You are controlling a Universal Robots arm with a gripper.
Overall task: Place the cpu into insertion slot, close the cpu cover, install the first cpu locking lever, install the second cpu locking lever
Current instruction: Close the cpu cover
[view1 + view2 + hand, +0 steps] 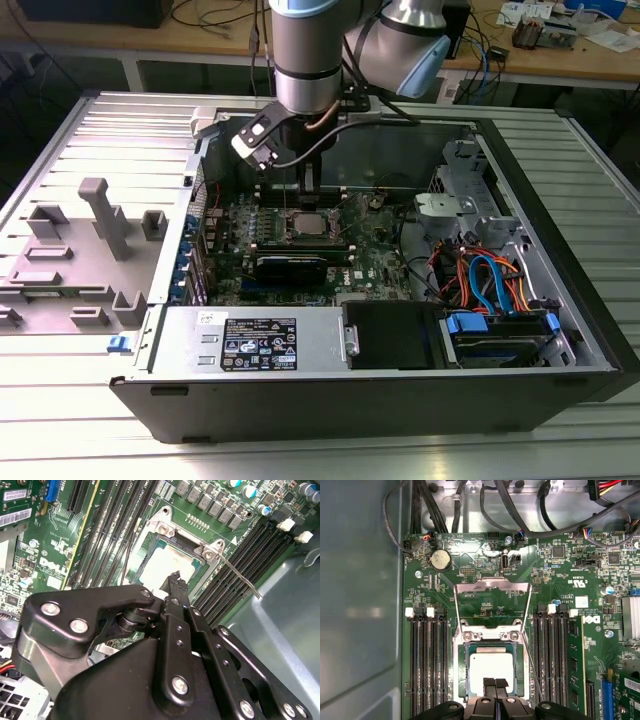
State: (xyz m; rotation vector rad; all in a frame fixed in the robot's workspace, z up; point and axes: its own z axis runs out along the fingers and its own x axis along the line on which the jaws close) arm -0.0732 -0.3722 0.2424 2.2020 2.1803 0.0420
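The cpu (492,666) lies flat in the socket on the green motherboard (560,575), its silver-grey top showing; it also appears in the exterior view (310,223) and in the second wrist view (161,562). The cpu cover (491,583), a silvery frame with a large cut-out, is swung open and lies away from the socket. A thin wire locking lever (534,672) stands free beside the socket, and sticks out at a slant in the second wrist view (241,576). My gripper (495,685) hovers just above the cpu's near edge, fingers shut with nothing between them.
Black memory slots (427,665) flank the socket on both sides. Cables (485,500) run along the case wall beyond the board. In the exterior view the black memory slots (290,266), a power supply (260,345) and a drive cage with blue and orange cables (490,285) fill the case; a grey fixture (95,235) stands outside at that view's left.
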